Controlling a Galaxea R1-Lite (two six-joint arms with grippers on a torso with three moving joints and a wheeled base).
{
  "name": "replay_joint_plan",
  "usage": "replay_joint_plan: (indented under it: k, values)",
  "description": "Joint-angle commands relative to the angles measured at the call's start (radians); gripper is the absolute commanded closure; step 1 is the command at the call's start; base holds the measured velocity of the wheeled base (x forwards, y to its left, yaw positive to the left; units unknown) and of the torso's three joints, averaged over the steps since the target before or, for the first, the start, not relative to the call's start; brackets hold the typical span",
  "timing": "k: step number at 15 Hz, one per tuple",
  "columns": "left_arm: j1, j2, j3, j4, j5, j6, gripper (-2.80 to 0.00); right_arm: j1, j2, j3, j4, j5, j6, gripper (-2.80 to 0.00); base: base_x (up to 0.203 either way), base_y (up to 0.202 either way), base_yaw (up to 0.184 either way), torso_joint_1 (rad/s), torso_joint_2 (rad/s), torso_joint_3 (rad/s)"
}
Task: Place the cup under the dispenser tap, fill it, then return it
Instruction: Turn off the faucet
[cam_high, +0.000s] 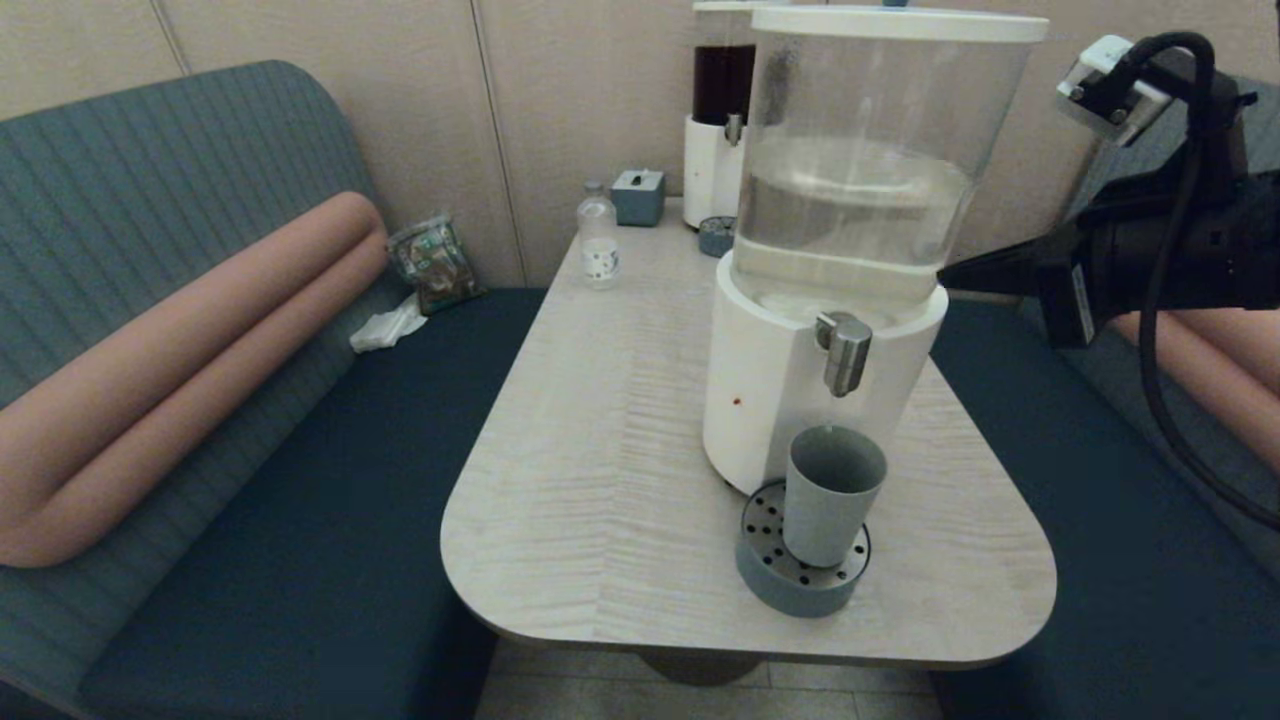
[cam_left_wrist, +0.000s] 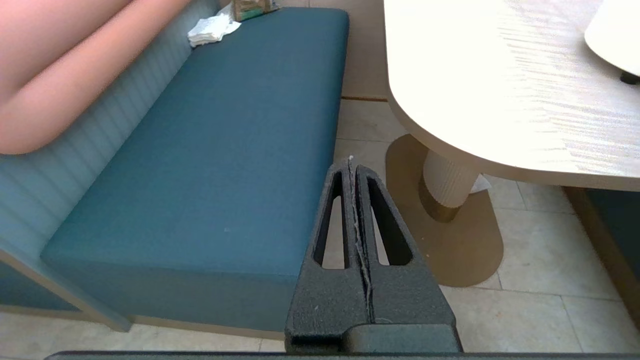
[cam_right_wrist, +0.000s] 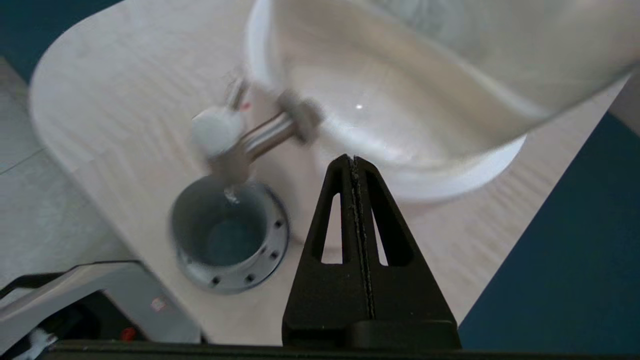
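Note:
The grey-green cup stands upright on the round perforated drip tray, right below the steel dispenser tap of the big white-based dispenser. In the right wrist view the cup sits under the blurred tap. My right gripper is shut and empty, raised beside the dispenser's right flank, well above and apart from the cup; its arm comes in from the right. My left gripper is shut and empty, held up in front of the gap between bench and table.
A narrower dispenser with dark liquid, a small bottle, a grey box and a second small tray stand at the table's far end. Blue benches flank the table. The cup stands near the table's front edge.

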Motion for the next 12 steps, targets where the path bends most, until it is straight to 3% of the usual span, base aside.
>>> replay_joint_plan:
  k: [1,8,12]
  values:
    - [0.0,0.001,0.0,-0.001,0.001,-0.001,0.0,-0.012,-0.067,0.038,0.004,0.001,0.001,0.0,0.0,0.0,0.0,0.0,0.0,0.0]
    - [0.0,0.001,0.0,-0.001,0.001,-0.001,0.0,-0.074,-0.368,0.215,-0.085,-0.005,0.138,0.0,0.0,0.0,0.0,0.0,0.0,0.0]
    - [0.0,0.001,0.0,-0.001,0.001,-0.001,0.0,-0.142,-0.681,0.382,-0.142,-0.007,0.32,0.0,0.0,0.0,0.0,0.0,0.0,0.0]
